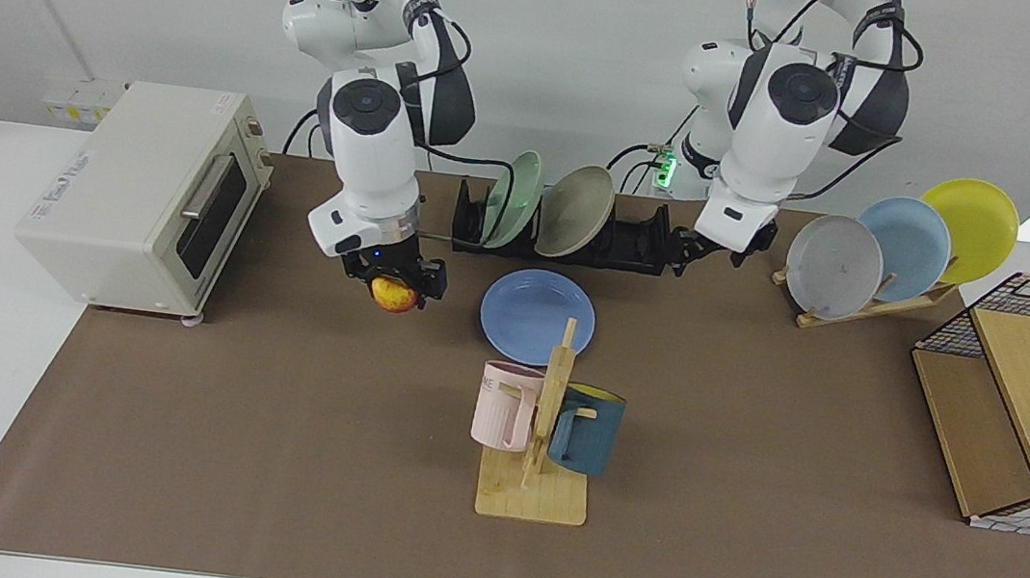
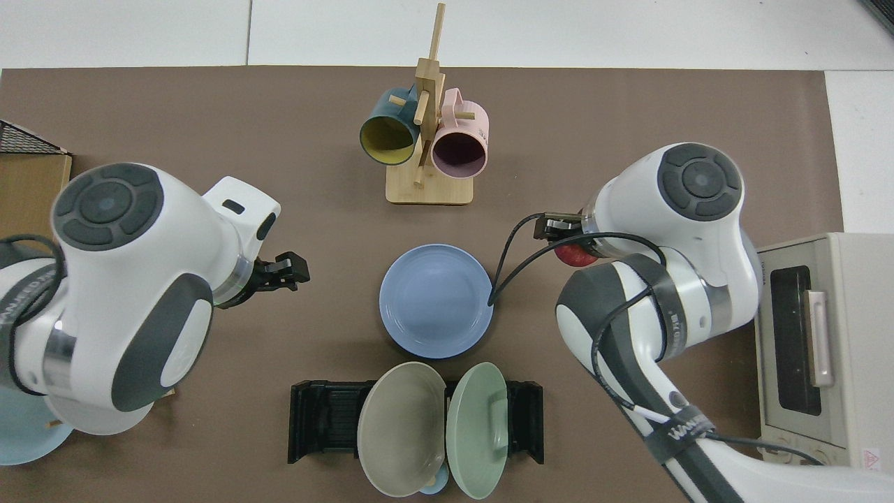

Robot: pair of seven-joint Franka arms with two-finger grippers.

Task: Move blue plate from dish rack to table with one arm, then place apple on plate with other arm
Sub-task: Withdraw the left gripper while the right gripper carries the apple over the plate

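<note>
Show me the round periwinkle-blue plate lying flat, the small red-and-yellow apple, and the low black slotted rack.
Round periwinkle-blue plate [image 1: 532, 311], facing view, on its flat middle.
Small red-and-yellow apple [image 1: 394, 296], facing view, on its exposed underside below the right gripper.
Low black slotted rack [image 2: 328, 418], top view, on its bare slotted end.

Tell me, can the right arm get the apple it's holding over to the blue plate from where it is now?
Probably yes. The right gripper holds the apple just beside the blue plate, with only bare mat between. The left gripper is off by the dish rack.
</note>
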